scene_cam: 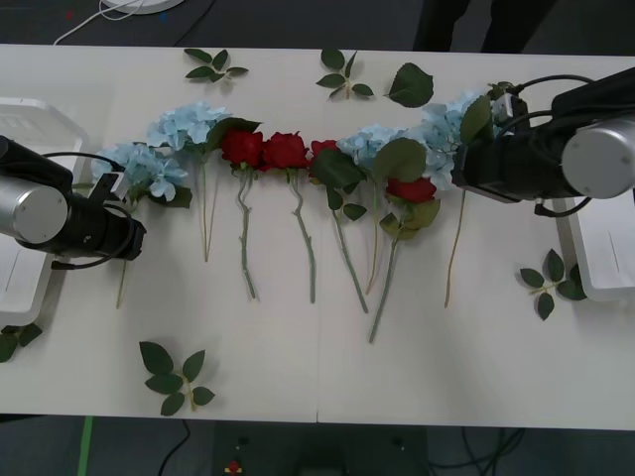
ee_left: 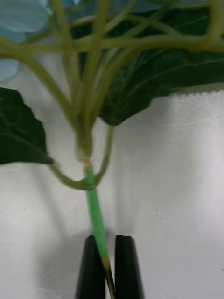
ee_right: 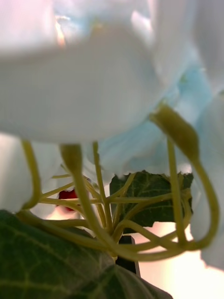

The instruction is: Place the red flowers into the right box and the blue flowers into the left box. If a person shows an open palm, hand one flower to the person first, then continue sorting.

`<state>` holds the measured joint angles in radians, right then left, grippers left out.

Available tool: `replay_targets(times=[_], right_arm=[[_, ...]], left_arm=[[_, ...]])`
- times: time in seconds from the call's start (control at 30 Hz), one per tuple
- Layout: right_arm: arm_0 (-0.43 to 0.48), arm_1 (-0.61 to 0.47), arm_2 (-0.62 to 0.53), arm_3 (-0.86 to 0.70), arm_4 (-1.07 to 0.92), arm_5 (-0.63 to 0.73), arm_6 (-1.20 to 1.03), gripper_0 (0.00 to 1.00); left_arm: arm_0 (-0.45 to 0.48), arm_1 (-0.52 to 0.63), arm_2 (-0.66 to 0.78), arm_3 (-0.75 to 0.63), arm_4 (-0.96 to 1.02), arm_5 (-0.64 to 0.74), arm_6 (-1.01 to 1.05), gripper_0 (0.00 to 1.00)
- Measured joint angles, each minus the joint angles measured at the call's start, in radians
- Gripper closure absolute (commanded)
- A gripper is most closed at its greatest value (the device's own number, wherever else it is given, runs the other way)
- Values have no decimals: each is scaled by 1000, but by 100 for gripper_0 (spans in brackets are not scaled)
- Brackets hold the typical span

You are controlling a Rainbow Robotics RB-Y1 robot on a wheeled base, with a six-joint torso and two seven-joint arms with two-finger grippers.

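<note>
Your left jaws (ee_left: 102,266) are clenched on the thin green stem (ee_left: 95,212) of a blue flower (scene_cam: 149,169), low over the desk (scene_cam: 298,377) at its left end, just beside the left box (scene_cam: 30,119). Your right jaws (ee_right: 127,254) are pushed in under the rightmost blue flower (scene_cam: 444,129), among its pale stalks (ee_right: 100,187) and a dark leaf (ee_right: 149,187); they are clenched. That arm hangs over the right end of the desk, beside the right box (scene_cam: 600,253). Between your two arms, more flowers lie in a row with their stems pointing toward you: another blue flower (scene_cam: 189,124), then red flowers (scene_cam: 263,149), then a blue one (scene_cam: 369,142) with a red flower (scene_cam: 410,188) just beside it. Loose leaf sprigs (scene_cam: 174,377) lie scattered around the desk's edges.
</note>
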<state>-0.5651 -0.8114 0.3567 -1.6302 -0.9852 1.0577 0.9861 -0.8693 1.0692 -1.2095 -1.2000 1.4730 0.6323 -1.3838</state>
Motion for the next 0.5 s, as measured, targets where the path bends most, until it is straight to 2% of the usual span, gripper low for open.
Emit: replay_targets(times=[0.13,0.23,0.4,0.5], right_arm=[[155,-9,-196,-181,-124,26,340,100],[255,-17,-279,-301,-230,26,518,100],[336,-19,-332,-417,-448,18,735,100],[362,-17,-340,-457,-515,-25,969,100]], left_arm=[[0,0,0,2,-2,-9,0,100],[-4,0,0,3,-2,-18,0,100],[-37,5,17,8,-2,5,0,100],[-51,22,105,8,-2,125,0,100]])
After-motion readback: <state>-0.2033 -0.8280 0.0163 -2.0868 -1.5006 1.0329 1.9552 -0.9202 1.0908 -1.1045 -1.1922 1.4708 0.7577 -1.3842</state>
